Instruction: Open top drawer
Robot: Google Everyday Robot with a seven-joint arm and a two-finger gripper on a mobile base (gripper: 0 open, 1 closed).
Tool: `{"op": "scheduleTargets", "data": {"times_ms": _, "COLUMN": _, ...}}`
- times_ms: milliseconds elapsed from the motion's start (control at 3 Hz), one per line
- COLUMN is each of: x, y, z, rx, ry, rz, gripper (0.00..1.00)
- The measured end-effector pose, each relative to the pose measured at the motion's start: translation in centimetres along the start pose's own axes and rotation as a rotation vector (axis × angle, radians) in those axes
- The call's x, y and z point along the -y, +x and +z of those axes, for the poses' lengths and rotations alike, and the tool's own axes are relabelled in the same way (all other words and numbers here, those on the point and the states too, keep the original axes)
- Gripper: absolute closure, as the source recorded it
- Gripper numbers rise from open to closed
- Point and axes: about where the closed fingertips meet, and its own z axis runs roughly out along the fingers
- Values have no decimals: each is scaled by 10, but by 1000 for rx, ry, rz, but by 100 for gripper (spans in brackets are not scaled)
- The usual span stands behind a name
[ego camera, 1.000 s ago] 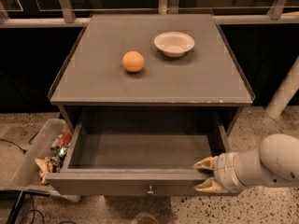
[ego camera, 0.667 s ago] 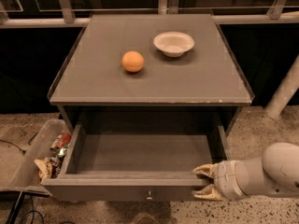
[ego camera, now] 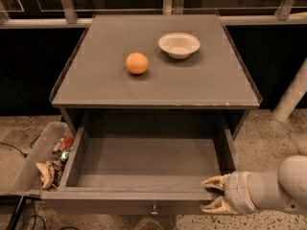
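Observation:
The top drawer (ego camera: pixel 144 164) of the grey cabinet stands pulled far out, its deep grey box interior empty. Its front panel runs along the bottom of the view, with the small round metal knob (ego camera: pixel 154 209) at centre. My gripper (ego camera: pixel 214 194) is at the drawer's front right corner, its pale fingers (ego camera: pixel 214 181) spread above and below the front panel's top edge. The white arm reaches in from the right.
An orange ball (ego camera: pixel 137 63) and a white bowl (ego camera: pixel 179 44) rest on the cabinet top (ego camera: pixel 201 87). A clear bin (ego camera: pixel 36 164) with wrappers stands on the floor at the left. A white post (ego camera: pixel 292 97) rises at the right.
The drawer has slid further out toward the camera, and my gripper has moved back with its front right corner.

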Motion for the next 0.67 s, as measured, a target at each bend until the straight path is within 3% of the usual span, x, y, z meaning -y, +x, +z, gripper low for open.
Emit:
{"op": "scheduleTargets", "data": {"times_ms": 333, "x": -7, "y": 1, "z": -2, "rx": 1, "ry": 5, "rz": 9, "gripper": 100}}
{"op": "scheduleTargets", "data": {"times_ms": 667, "x": -7, "y": 1, "z": -2, "rx": 1, "ry": 5, "rz": 9, "gripper": 81}}
